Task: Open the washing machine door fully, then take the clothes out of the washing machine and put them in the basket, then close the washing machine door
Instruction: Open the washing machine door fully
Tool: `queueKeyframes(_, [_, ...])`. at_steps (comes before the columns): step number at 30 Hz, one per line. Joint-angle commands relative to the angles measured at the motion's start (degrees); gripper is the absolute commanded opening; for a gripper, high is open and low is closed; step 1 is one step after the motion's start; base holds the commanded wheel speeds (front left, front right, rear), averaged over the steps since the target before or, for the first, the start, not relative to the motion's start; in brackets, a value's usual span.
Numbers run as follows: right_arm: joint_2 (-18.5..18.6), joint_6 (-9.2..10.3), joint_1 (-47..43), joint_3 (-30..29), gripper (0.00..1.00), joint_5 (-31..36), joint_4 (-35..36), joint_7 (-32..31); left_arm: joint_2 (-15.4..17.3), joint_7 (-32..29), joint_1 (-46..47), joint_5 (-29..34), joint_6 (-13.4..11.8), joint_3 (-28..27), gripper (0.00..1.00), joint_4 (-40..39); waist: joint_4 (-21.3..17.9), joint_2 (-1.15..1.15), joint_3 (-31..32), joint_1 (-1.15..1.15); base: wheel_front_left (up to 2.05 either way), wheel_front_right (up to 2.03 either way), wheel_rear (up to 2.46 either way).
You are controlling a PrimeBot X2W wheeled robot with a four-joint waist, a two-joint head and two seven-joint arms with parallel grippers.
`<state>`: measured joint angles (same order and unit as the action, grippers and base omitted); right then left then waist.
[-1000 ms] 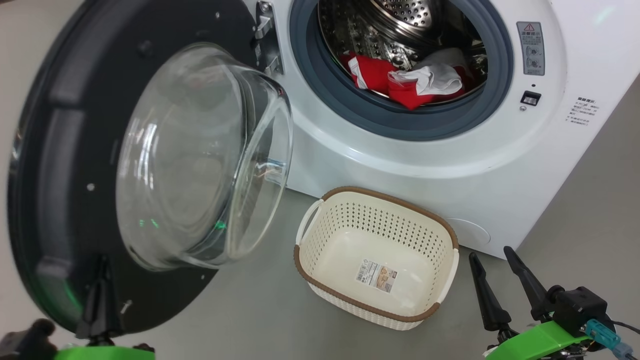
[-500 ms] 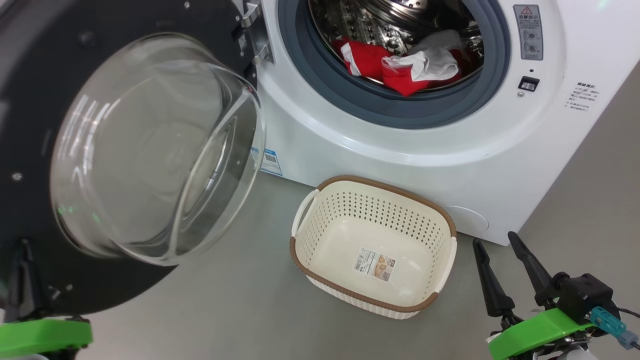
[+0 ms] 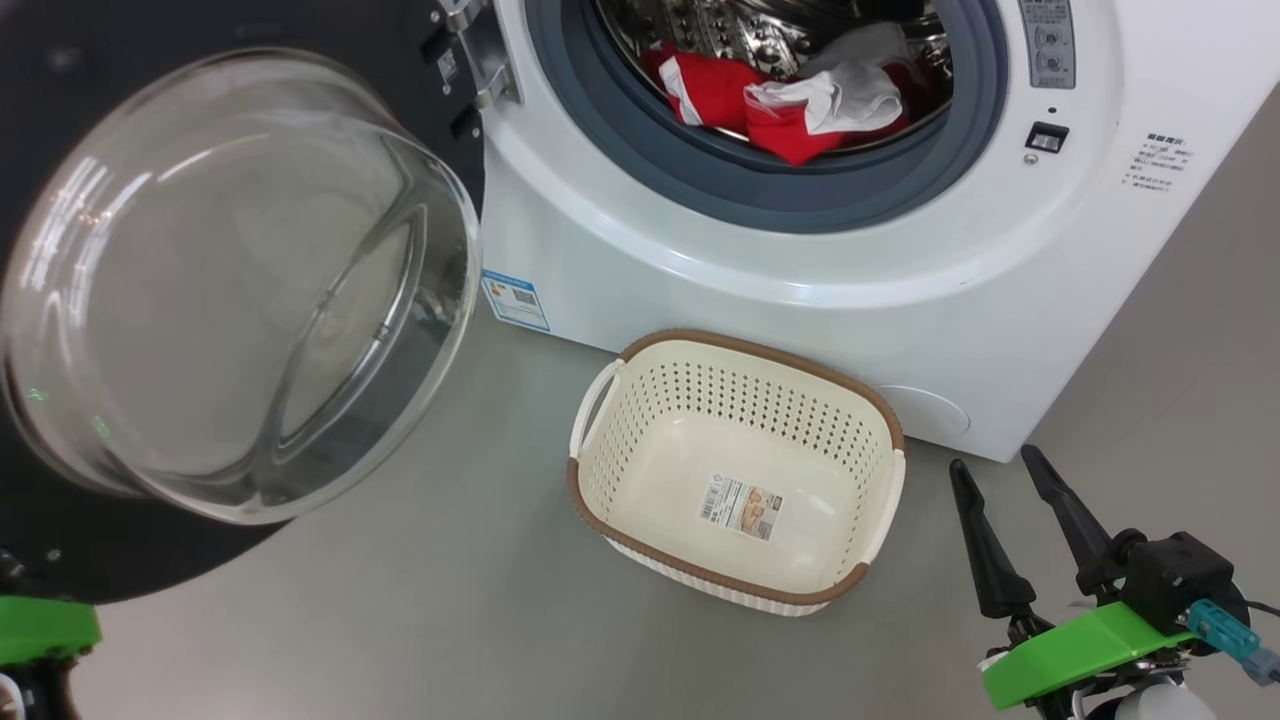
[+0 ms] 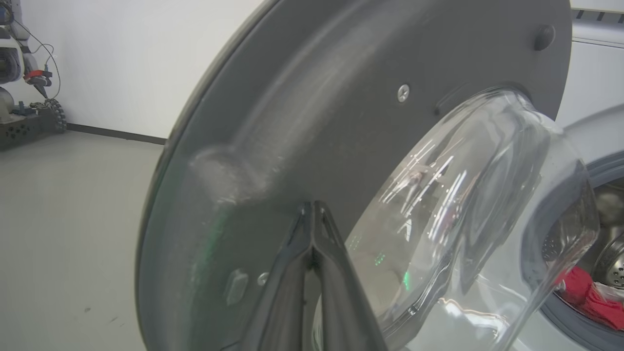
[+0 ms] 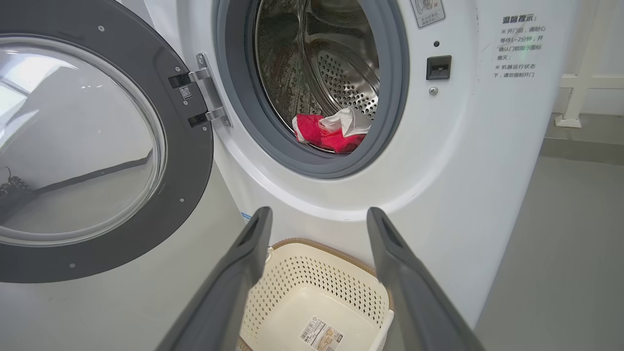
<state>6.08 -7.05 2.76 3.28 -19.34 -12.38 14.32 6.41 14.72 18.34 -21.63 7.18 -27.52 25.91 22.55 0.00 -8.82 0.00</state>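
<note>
The washing machine point(image 3: 760, 290) is a white front loader, and its door point(image 3: 110, 560) hangs open to the left with the glass bowl facing me. Red and white clothes point(image 3: 790, 100) lie at the drum's front lip, also seen as clothes point(image 5: 326, 134) in the right wrist view. The cream basket point(image 3: 850, 400) stands empty on the floor under the opening. My left gripper point(image 4: 312, 208) is shut, its tips at the door's grey inner face point(image 4: 292, 122) beside the bowl. My right gripper point(image 3: 995, 462) is open and empty, low to the right of the basket; seen from the wrist, this gripper point(image 5: 319, 212) points at the machine front above the basket point(image 5: 341, 256).
Grey floor point(image 3: 450, 620) spreads in front of the basket and under the door. A white wall and some dark equipment point(image 4: 24, 117) stand far off beyond the door's edge. A white rail point(image 5: 580, 83) stands to the right of the machine.
The door has swung wider to the left, and my left gripper's fingers have gone out of the head view with it. The head camera has shifted. The right gripper stays open.
</note>
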Motion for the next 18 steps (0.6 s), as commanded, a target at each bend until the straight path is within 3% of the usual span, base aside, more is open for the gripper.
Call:
queueKeyframes(1, [0.7, -0.44, 1.9, 1.5, 1.00, 1.2, 1.7, 0.7, 3.4, 0.3, 2.4, 0.7, 0.2, -2.5, 0.00, -0.4, -0.2, 0.00, -0.6, 0.00, 0.00, 0.00, 0.00])
queueKeyframes(18, [1.2, -0.44, 2.9, 2.0, 1.00, 1.3, 1.9, 0.7, 8.5, 0.3, 7.4, 0.3, 0.3, -2.5, 0.00, 6.6, -1.0, 0.00, -1.7, 0.00, 0.00, 0.00, 0.00])
